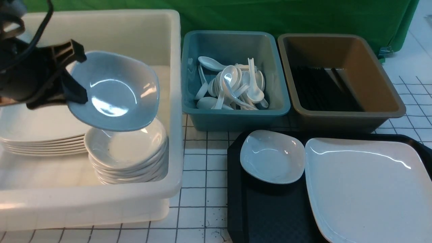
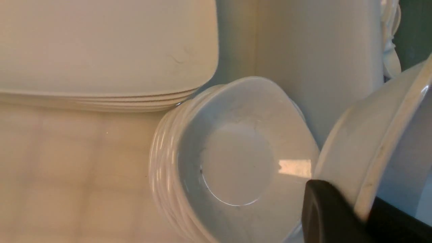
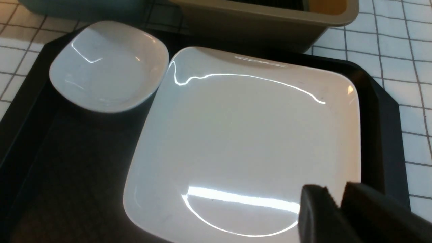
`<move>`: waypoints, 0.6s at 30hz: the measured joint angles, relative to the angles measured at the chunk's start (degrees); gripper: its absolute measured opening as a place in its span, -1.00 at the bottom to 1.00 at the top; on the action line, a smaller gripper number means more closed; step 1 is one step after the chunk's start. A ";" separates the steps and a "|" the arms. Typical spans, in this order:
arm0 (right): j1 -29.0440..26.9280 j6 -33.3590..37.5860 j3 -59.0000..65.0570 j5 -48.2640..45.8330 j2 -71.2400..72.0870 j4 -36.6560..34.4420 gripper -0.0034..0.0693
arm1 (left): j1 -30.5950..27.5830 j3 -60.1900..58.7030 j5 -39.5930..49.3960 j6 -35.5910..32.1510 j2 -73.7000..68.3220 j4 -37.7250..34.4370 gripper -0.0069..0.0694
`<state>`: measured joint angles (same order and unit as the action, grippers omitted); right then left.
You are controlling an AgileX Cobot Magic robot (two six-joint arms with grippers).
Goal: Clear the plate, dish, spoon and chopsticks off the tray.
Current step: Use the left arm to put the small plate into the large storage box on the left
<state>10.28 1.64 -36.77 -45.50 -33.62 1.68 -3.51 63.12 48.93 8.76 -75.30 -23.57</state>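
While left fingers (image 1: pixel 75 92) pinch dish (image 1: pixel 114 91) | right fingers (image 3: pixel 317 216): wrist view only

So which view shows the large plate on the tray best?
The right wrist view: the plate appears almost whole. The front view cuts off its right and near edges, and the left wrist view misses it.

Table (image 1: pixel 195 168): white top ruled with a dark grid of squares, lying below and to the right of the left jaws. Small dark specks (image 1: pixel 212 225) mark the squares nearest the camera. Green cloth backdrop (image 1: pixel 270 13) hangs beyond those jaws along the table's far edge, creased, with a metal clip (image 1: pixel 384 52) at its right corner. Pale surface past that corner, floor or table, cannot tell. Lighting bright, even.
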 joint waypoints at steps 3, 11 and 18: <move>0.00 0.00 0.00 0.00 0.00 -0.25 -0.56 | -1.19 -3.05 -2.41 -0.58 0.02 -0.21 -0.80; 0.00 -0.15 0.00 0.00 0.00 -0.43 -0.56 | -2.79 -9.78 -7.15 -2.79 0.04 -4.14 -0.80; 0.00 -0.15 0.00 0.00 0.00 -0.43 -0.56 | -2.79 -12.75 -11.79 -2.09 0.04 -9.13 -0.80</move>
<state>10.28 1.48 -36.77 -45.50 -33.62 1.26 -6.31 50.37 37.14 6.68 -75.26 -32.70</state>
